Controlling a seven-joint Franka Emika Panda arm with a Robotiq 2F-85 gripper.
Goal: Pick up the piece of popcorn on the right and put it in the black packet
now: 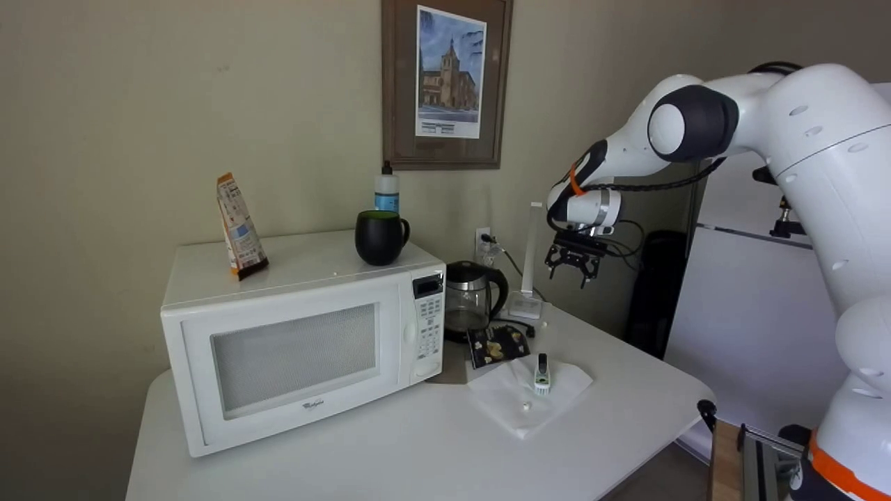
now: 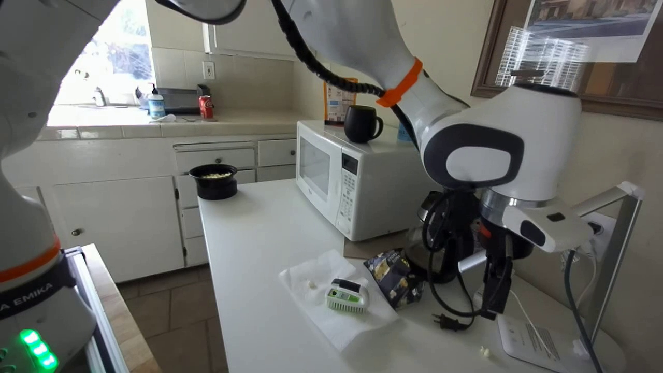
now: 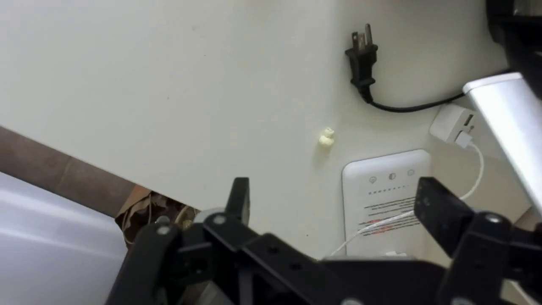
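"Left first?"
"In an exterior view, the black packet lies at ten o'clock from the popcorn; a pinched mouth could spoil the drop."
"And the gripper?"
"Wrist view: spread wide, empty, popcorn on the table at its twelve o'clock."
"Danger?"
"The lamp base, toward the popcorn's five o'clock; drifting that way could stop the descent."
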